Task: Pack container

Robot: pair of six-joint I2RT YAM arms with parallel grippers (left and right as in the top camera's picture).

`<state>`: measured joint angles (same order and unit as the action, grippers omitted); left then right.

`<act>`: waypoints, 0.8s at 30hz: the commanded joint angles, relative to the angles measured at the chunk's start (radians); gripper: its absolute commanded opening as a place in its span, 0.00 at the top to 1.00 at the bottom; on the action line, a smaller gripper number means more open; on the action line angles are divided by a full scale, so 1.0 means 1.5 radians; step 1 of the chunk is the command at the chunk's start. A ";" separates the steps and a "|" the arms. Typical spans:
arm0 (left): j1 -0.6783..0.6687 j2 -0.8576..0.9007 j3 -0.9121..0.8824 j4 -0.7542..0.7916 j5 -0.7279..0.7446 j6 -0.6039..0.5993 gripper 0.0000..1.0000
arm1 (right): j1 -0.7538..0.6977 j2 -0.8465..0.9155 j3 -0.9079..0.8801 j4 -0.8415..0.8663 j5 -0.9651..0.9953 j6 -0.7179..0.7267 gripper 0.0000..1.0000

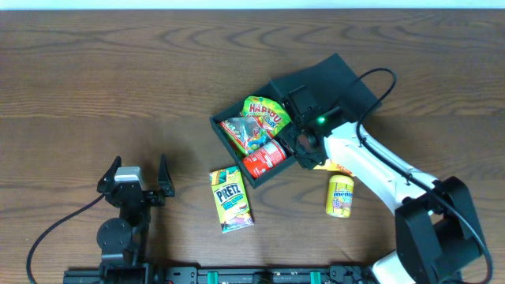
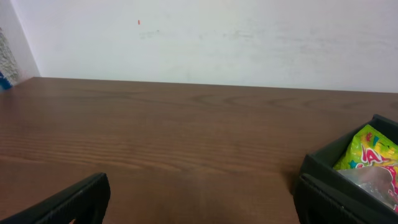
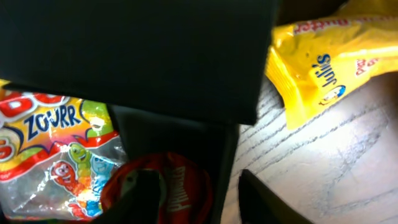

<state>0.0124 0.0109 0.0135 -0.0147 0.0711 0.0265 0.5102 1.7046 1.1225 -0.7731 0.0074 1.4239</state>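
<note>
Overhead: the box (image 1: 237, 132) sits mid-desk (image 1: 118, 71), its lid thrown back to the far right and snacks (image 1: 264, 117) inside. The left hand (image 1: 140, 172) is near left, wide open and empty.

Left wrist: the box shows at the right edge.

Right wrist: the right hand (image 3: 202, 196) is half open astride the box's near-right wall, one finger (image 3: 148, 193) inside, clamping nothing.

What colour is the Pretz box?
The Pretz box is yellow with green; best in the overhead view.
</note>
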 commanded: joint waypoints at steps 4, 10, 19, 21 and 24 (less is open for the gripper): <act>0.003 -0.004 -0.006 -0.037 0.000 -0.003 0.05 | 0.004 0.006 -0.004 -0.003 0.013 0.007 0.79; 0.003 -0.004 -0.006 -0.037 0.000 -0.003 0.05 | -0.005 0.006 -0.004 -0.003 0.033 0.005 0.96; 0.003 -0.004 -0.006 -0.037 0.000 -0.003 0.05 | -0.032 0.006 -0.004 -0.001 0.110 -0.120 0.98; 0.003 -0.004 -0.006 -0.037 0.000 -0.003 0.05 | -0.041 0.006 -0.004 0.000 0.135 -0.142 0.99; 0.003 -0.004 -0.006 -0.038 0.000 -0.003 0.05 | -0.056 0.006 -0.004 0.008 0.176 -0.183 0.98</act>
<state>0.0124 0.0109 0.0135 -0.0147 0.0711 0.0261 0.4576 1.7046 1.1194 -0.7776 0.1024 1.2568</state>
